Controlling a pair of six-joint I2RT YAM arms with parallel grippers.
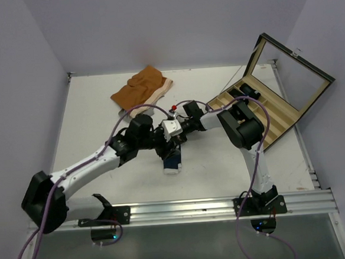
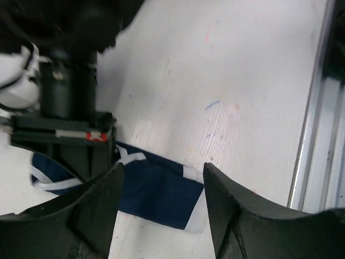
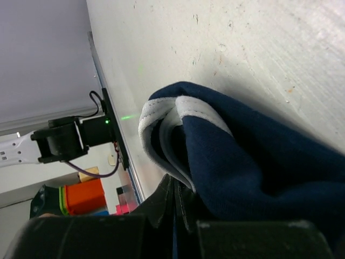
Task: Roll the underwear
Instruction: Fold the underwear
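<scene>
We clamp the right gripper (image 3: 175, 208) shut on the underwear (image 3: 248, 156) to pin its folded edge — our left gripper (image 2: 161, 171) hangs spread over it, ready to roll.

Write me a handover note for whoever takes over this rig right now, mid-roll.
Grippers: the right gripper is shut, pinching one edge of the underwear, which curls over at that end. The left gripper is open, its jaws standing either side of the fabric without gripping it.
Things: the underwear lies mid-table between the arms. The orange shorts lie apart at the back.
Done: the first turn seems begun.
Left: roll the rest of the length, then release.
</scene>
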